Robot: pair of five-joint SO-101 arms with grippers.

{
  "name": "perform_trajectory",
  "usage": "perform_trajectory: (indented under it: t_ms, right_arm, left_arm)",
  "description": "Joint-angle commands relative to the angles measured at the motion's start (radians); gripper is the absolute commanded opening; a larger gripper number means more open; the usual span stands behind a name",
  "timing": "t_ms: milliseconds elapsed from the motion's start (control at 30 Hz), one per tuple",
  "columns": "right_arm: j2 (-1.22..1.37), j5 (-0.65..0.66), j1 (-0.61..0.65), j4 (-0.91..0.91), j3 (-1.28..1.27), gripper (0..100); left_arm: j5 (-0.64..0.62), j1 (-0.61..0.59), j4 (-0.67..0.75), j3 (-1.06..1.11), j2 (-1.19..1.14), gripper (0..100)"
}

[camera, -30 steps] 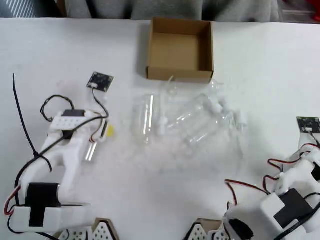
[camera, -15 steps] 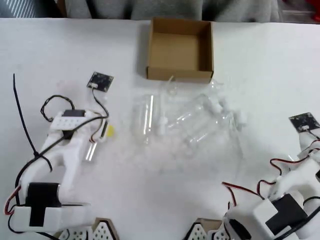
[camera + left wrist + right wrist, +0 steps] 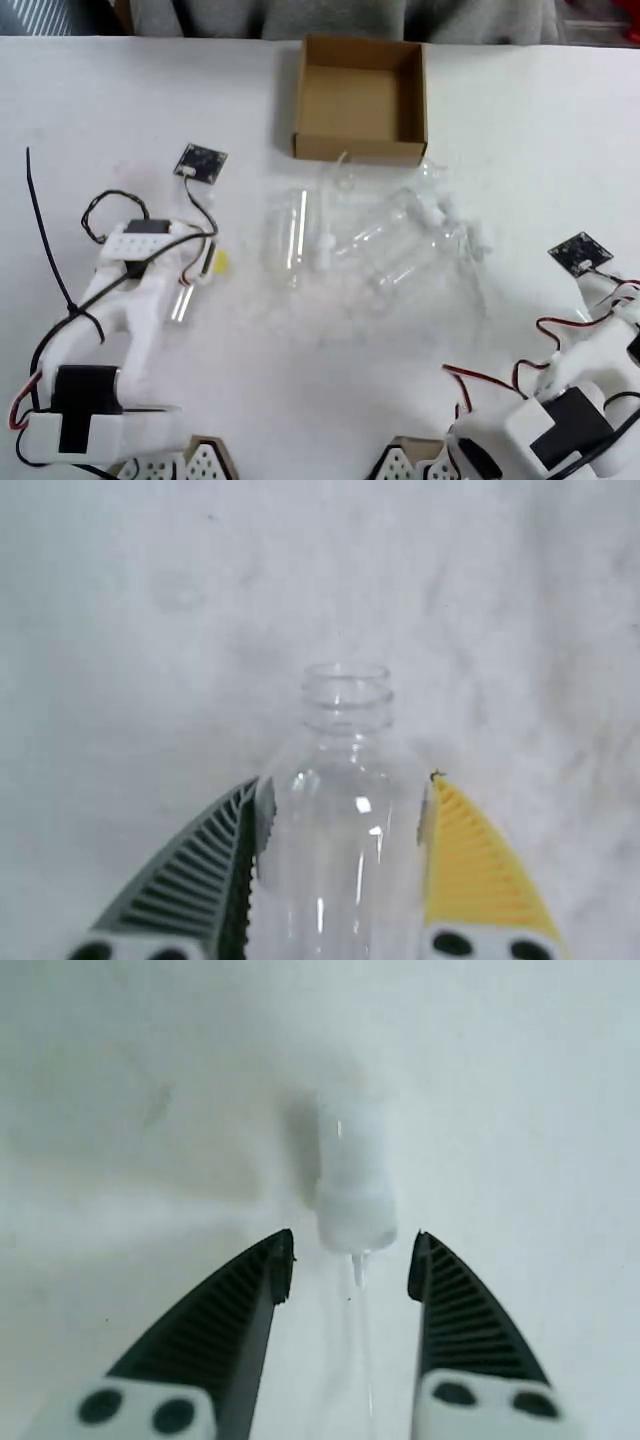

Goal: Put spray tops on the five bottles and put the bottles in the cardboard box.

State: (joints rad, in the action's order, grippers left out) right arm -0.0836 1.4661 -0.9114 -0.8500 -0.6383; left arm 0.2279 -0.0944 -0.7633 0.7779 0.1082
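My left gripper [image 3: 345, 792] is shut on a clear bottle [image 3: 345, 810]; its grey and yellow fingers press the bottle's shoulders, and the open threaded neck carries no top. In the high view that gripper [image 3: 205, 268] sits at the left of the table with the bottle [image 3: 181, 302] in it. My right gripper [image 3: 350, 1253] stands open just short of a white spray top [image 3: 352, 1175] lying on the table, whose thin dip tube runs back between the fingers. Several clear bottles and white spray tops [image 3: 380, 240] lie jumbled mid-table, in front of the cardboard box [image 3: 360, 148].
The cardboard box is open and sits at the far middle of the white table [image 3: 520, 130]. The right arm's base and red wires [image 3: 560, 410] occupy the near right corner. The left arm's body [image 3: 110, 330] runs along the near left.
The right arm's wrist has swung left toward the pile of bottles. The left arm and its bottle have kept still.
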Motion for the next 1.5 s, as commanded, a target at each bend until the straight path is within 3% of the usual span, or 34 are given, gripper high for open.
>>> perform_trajectory:
  t_ms: [0,633,800,867,1167,1333,1467]
  right_arm:
    - [-0.021,0.012,0.03,-0.001,0.008,16.3]
    - [0.214,0.012,0.048,0.042,0.141,15.6]
    - [0.269,0.006,0.048,0.036,0.201,0.7]
    - [0.274,0.002,0.048,0.033,0.213,3.3]
    - [0.114,-0.4,0.102,-0.242,0.318,1.7]
    - [-0.033,-0.641,0.232,-0.464,0.333,1.7]
    - [-0.177,-0.838,0.392,-0.575,0.333,1.7]
  left_arm:
    - [0.011,0.007,0.014,-0.002,0.048,5]
    - [0.011,0.007,0.014,-0.002,0.048,5]
    - [0.011,0.007,0.014,-0.002,0.048,5]
    - [0.011,0.007,0.014,-0.002,0.048,5]
    - [0.011,0.008,0.012,-0.002,0.053,5]
    - [0.011,0.012,0.026,0.089,0.194,5]
    - [0.009,0.013,0.129,0.218,0.348,5]
